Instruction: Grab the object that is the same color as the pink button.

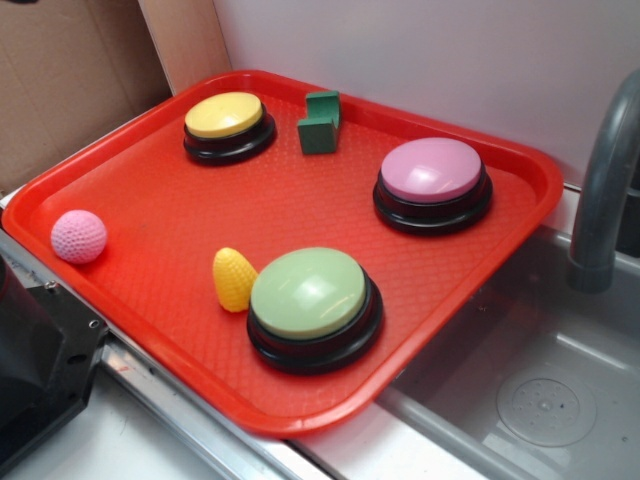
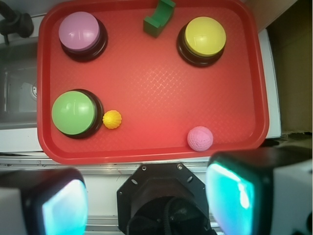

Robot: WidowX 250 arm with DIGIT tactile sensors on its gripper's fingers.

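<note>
Looking down from the wrist view, you see the gripper (image 2: 146, 205) hanging outside the near edge of the red tray (image 2: 146, 83), over the pale worktop (image 2: 161, 169). Its jaws stand wide apart, nothing between them, one finger pad (image 2: 63, 208) at lower left and the other at lower right.

Nearest on the tray: the small pink ball (image 2: 200, 138), bumpy surface, sitting close to the near edge toward the near right corner as the wrist camera sees it. It lies free, touching no other item. In the exterior view the same ball (image 1: 79, 236) rests by the tray's left rim.

Next along the near half: yellow corn toy (image 2: 112, 119), just beside the green button (image 2: 74, 112), possibly touching its black base.

Far half: pink button (image 2: 79, 32) near the far left corner, well apart from the ball. Yellow button (image 2: 204, 36) toward the far right corner. Green block (image 2: 159, 19) against the far edge, between those two buttons.

Off the tray, a grey sink (image 1: 520, 390) and faucet (image 1: 605, 170) show in the exterior view.
</note>
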